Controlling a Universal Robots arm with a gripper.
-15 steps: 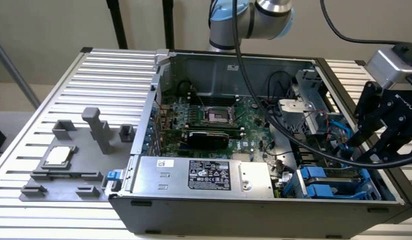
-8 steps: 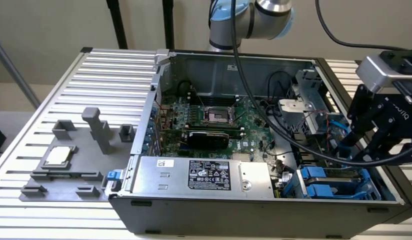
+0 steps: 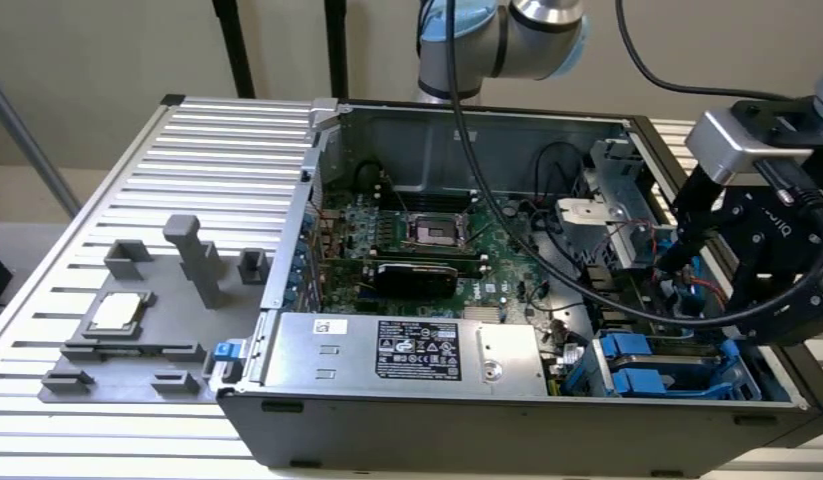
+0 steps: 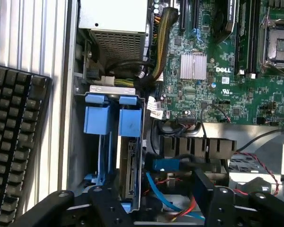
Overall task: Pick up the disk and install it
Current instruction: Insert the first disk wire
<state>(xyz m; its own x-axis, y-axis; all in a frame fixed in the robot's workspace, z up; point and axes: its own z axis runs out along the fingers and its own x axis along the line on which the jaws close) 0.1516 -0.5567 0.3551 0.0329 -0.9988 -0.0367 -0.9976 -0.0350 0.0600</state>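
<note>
The disk (image 4: 130, 156) stands on edge in the drive bay at the corner of the open computer case, its bright blue carrier tab (image 4: 130, 122) on top, next to a second blue carrier (image 4: 98, 119). In the exterior view the blue carriers (image 3: 638, 362) sit at the case's front corner, on that view's right. My gripper (image 4: 161, 208) hangs just over this bay, open. One black finger (image 4: 106, 208) is beside the disk's edge and the other (image 4: 213, 203) is well away over the cables. Nothing is between them. In the exterior view the gripper (image 3: 725, 300) hovers above the case's right side.
A silver power-supply box (image 3: 398, 350) fills the case's front, with the motherboard (image 3: 425, 240) behind it. Red and blue cables (image 4: 165, 198) lie beside the bay. A grey fixture holding a small square chip (image 3: 118, 312) sits on the slatted table at the exterior view's left. A black keyboard (image 4: 14, 142) lies outside the case.
</note>
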